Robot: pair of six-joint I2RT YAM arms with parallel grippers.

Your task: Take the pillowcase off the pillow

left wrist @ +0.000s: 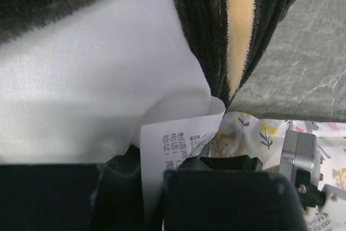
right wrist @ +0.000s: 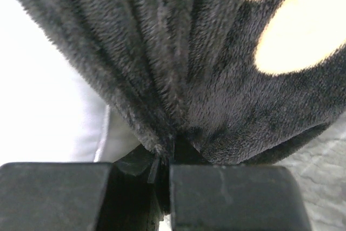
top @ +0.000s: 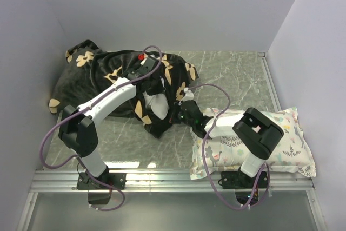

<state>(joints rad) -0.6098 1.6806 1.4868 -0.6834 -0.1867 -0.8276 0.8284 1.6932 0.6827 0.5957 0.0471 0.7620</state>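
The black pillowcase (top: pixel 102 79) with tan flowers lies at the back left, bunched over the white pillow (top: pixel 155 106), which bulges out of its open end. My left gripper (top: pixel 155 94) is at that opening, shut on the pillow's printed white tag (left wrist: pixel 173 139) at the corner of the pillow (left wrist: pixel 97 90); the pillowcase (left wrist: pixel 194 20) hangs just beyond it. My right gripper (top: pixel 179 111) is shut on a gathered fold of the pillowcase's edge (right wrist: pixel 216 79), with the pillow (right wrist: pixel 43 106) showing to its left. The left gripper (left wrist: pixel 154 187) and right gripper (right wrist: pixel 162 171) are close together.
A smaller floral-print pillow (top: pixel 270 144) lies at the front right under the right arm, and it also shows in the left wrist view (left wrist: pixel 254 133). White walls close in the left, back and right. A metal rail (top: pixel 162 179) runs along the near edge.
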